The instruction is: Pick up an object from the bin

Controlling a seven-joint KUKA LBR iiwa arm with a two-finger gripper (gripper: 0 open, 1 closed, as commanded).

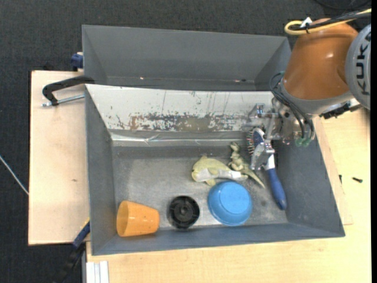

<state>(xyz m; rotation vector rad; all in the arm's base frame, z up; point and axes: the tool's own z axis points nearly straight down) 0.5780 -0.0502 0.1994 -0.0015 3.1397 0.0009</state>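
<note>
Hanging over the bristled end of the brush, the gripper, open or closed impossible to tell, is facing something probably light, stiff and slick, best pinched across its blue handle.

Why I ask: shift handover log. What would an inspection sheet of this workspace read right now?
Surface: grey metal bin, floor scuffed, back wall scratched.
Job's things: blue-handled brush along the right wall, bristle end up at the tool.
Clutter: pale toy animal mid-bin; blue bowl in front of it; black round part left of the bowl; orange cup on its side, front left.
Grippers: tool low by the right wall, at the brush's head.
Cables: dark loops at the wrist.
Surroundings: dark floor behind the bin.
</note>
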